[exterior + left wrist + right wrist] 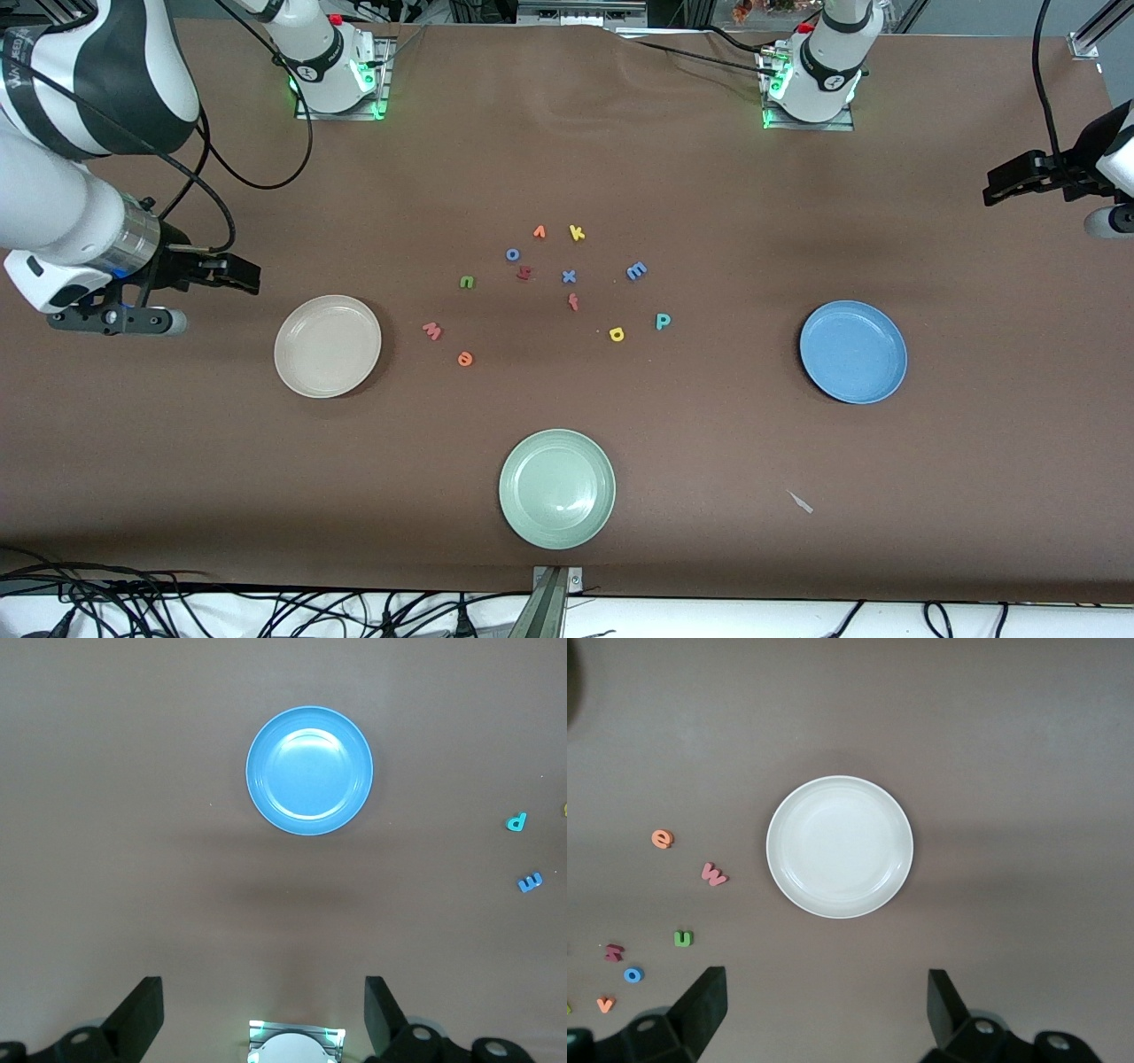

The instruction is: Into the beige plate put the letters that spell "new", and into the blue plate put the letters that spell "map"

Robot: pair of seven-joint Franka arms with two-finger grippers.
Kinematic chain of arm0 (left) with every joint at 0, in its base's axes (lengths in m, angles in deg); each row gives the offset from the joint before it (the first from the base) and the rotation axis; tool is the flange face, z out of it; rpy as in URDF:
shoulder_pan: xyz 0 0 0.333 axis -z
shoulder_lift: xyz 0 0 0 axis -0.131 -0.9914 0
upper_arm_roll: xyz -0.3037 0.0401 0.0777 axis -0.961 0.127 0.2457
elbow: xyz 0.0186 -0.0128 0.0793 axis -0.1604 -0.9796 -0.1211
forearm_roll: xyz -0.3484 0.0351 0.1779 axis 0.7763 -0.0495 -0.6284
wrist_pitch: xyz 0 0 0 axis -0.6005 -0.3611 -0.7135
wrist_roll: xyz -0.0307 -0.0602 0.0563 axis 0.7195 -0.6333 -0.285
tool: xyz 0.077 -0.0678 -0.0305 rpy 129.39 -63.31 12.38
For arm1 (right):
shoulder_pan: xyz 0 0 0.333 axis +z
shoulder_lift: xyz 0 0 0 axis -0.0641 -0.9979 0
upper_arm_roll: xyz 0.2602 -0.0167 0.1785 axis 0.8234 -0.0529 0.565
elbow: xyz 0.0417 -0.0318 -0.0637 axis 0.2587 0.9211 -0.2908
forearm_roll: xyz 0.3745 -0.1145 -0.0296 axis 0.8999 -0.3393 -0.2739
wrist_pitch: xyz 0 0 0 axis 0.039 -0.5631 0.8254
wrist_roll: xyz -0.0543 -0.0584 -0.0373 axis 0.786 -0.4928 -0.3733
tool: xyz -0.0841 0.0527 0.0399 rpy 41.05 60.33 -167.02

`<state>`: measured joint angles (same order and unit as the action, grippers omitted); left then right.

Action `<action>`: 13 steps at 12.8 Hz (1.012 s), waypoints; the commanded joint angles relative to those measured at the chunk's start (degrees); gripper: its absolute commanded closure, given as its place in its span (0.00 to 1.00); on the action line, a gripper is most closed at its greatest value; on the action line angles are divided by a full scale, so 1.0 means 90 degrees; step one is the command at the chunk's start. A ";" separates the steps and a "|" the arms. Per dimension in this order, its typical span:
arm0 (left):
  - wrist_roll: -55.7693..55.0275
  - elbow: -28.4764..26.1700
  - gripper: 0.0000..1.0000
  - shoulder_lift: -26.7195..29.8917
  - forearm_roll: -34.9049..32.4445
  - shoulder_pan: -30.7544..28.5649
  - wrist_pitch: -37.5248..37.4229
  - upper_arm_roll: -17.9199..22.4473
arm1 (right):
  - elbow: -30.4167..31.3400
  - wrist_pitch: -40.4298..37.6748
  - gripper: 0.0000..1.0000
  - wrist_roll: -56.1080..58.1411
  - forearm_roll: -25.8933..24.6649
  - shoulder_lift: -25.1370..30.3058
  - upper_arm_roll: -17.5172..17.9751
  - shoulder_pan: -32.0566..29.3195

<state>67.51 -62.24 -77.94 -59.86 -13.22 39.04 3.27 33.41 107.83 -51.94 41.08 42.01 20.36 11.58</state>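
The beige plate [328, 346] [840, 846] lies toward the right arm's end, the blue plate [853, 352] [309, 771] toward the left arm's end. Between them lie the green n [467, 282] [683, 938], orange e [465, 358] [662, 838], salmon w [431, 330] [714, 873], blue m [636, 271] [530, 882], yellow a [617, 334] and teal p [662, 321] [516, 822]. My right gripper [239, 273] [827, 1005] hangs open and empty over bare table beside the beige plate. My left gripper [1001, 186] [264, 1010] hangs open and empty over the left arm's end.
A pale green plate [557, 488] sits nearest the front camera. Other loose letters lie in the cluster: orange v [539, 232], yellow k [577, 233], blue o [512, 254], a dark red letter [524, 273], blue x [568, 276] and a red letter [573, 302].
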 commanded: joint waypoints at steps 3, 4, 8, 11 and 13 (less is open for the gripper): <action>-0.0041 0.0038 0.00 0.0046 0.0099 -0.0013 -0.0052 0.0024 | -0.0119 -0.0147 0.00 0.0042 -0.0078 0.0191 -0.0028 0.0020; -0.0041 0.0038 0.00 0.0046 0.0099 -0.0003 -0.0052 0.0024 | -0.0109 -0.0167 0.00 0.0023 -0.0078 0.0191 -0.0028 0.0020; -0.0041 0.0038 0.00 0.0046 0.0099 -0.0013 -0.0052 0.0024 | -0.0109 -0.0148 0.00 0.0081 -0.0039 0.0191 -0.0038 0.0000; -0.0041 0.0038 0.00 0.0046 0.0099 -0.0013 -0.0052 0.0024 | -0.0100 -0.0147 0.00 0.0101 0.0000 0.0123 -0.0018 0.0010; -0.0041 0.0038 0.00 0.0046 0.0099 -0.0013 -0.0052 0.0024 | -0.0100 -0.0138 0.00 0.0101 0.0000 0.0065 -0.0008 0.0049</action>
<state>67.51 -62.24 -77.94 -59.85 -13.24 39.04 3.27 32.93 107.34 -51.92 40.99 42.98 20.24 11.64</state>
